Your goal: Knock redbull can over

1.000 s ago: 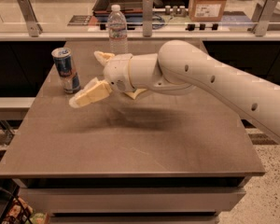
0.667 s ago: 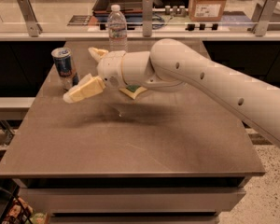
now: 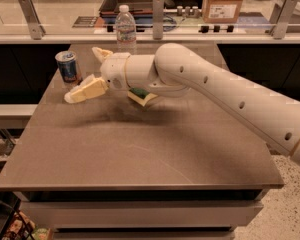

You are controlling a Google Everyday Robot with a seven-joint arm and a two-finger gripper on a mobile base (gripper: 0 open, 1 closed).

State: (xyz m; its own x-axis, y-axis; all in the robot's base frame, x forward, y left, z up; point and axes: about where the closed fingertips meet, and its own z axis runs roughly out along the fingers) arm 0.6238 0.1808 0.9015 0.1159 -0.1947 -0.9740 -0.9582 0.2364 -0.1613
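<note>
The redbull can (image 3: 67, 67) stands upright near the far left edge of the brown table (image 3: 140, 149); it is blue and silver with a silver top. My gripper (image 3: 83, 74) is just to the right of the can, low over the table. Its cream fingers are spread open: one fingertip (image 3: 75, 95) reaches forward below the can, the other (image 3: 99, 52) points up behind it. Nothing is held. The can is still standing, with a small gap between it and the fingers.
A clear water bottle (image 3: 125, 29) with a white cap stands at the table's far edge, behind my wrist. A green and yellow sponge (image 3: 141, 95) lies under my arm. A counter with rails, a tray and a cardboard box (image 3: 224, 4) runs behind the table.
My gripper has moved left across the table and now sits right beside the can. The can has not moved.
</note>
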